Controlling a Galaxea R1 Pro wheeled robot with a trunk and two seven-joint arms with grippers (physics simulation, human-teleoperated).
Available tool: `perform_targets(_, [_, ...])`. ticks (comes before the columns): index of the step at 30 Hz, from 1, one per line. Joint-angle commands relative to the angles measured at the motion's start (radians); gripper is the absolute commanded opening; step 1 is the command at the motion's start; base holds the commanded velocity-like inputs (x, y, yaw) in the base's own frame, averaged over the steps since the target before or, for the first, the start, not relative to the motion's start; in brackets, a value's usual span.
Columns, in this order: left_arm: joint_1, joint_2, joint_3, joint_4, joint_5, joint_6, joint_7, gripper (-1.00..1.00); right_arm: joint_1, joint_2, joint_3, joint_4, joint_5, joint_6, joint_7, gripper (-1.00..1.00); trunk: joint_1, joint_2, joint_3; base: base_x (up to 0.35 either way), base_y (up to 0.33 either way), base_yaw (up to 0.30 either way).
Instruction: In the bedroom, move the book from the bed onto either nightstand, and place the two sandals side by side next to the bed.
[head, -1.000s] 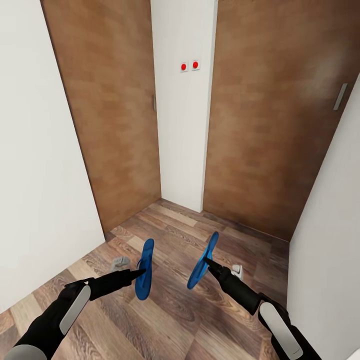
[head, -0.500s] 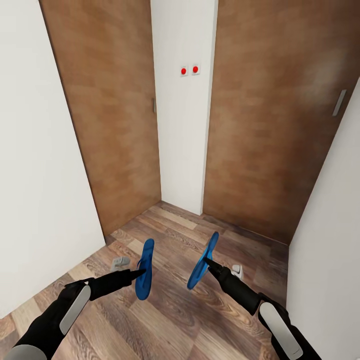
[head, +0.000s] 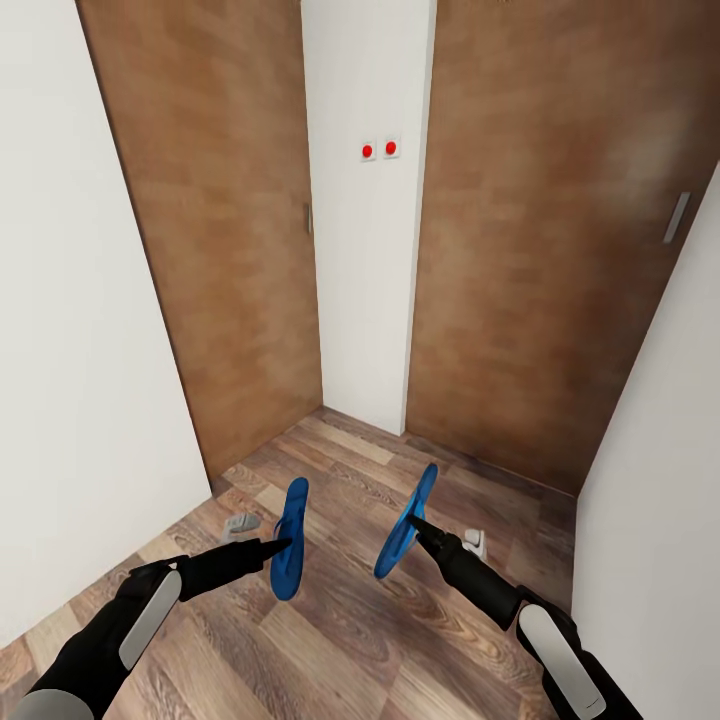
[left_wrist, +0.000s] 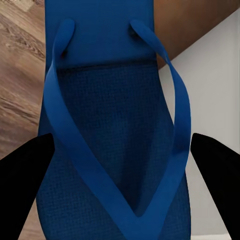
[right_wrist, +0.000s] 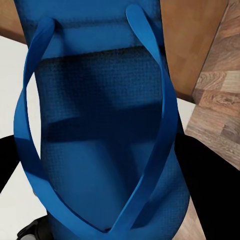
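Head view, lower centre — left claw (head: 284, 545) pinches one blue sandal (head: 289, 540), right claw (head: 413, 527) pinches the other sandal (head: 406, 522) — both above the plank floor (head: 330, 640)

2 sandals (head: 289, 538) (head: 406, 522) before doors (head: 230, 230).
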Motion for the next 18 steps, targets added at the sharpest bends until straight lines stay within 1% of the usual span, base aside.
perform_targets(1, [-0.001, 0.001, -0.002, 0.0, 0.008, 0.007, 0.002, -1.0, -0.001, -0.001, 0.001, 0.0, -0.007, 0.004, 0.0, -1.0, -0.004, 0.007, 0.002, 0.0, 0.0, 0.0])
perform_targets(7, [-0.001, 0.001, -0.002, 0.003, 0.009, 0.007, 0.003, -1.0, -0.001, -0.001, 0.001, 0.0, -0.007, 0.004, 0.0, -1.0, -0.027, 0.049, 0.021, 0.0, 0.0, 0.0])
perform_targets(12, [-0.001, 0.0, -0.002, 0.055, 0.008, 0.002, 0.003, -1.0, -0.001, -0.001, 0.001, 0.0, -0.007, 0.004, 0.0, -1.0, -0.046, 0.084, 0.037, 0.0, 0.0, 0.0])
perform_targets(16, [-0.001, 0.001, 0.0, 0.139, 0.006, -0.039, 0.003, -1.0, -0.001, -0.001, 0.003, 0.003, -0.003, 0.004, -0.001, -1.0, -0.062, 0.112, 0.049, 0.0, 0.0, 0.0])
perform_targets(17, [-0.001, 0.002, 0.0, 0.179, 0.005, -0.065, 0.003, -1.0, -0.001, -0.001, 0.003, 0.012, 0.009, 0.004, -0.001, -1.0, -0.065, 0.119, 0.052, 0.0, 0.0, 0.0])
perform_targets(18, [-0.001, 0.003, 0.001, 0.224, 0.004, -0.099, 0.003, -1.0, -0.001, -0.001, 0.005, 0.029, 0.035, 0.004, -0.001, -1.0, -0.069, 0.126, 0.055, 0.0, 0.0, 0.0])
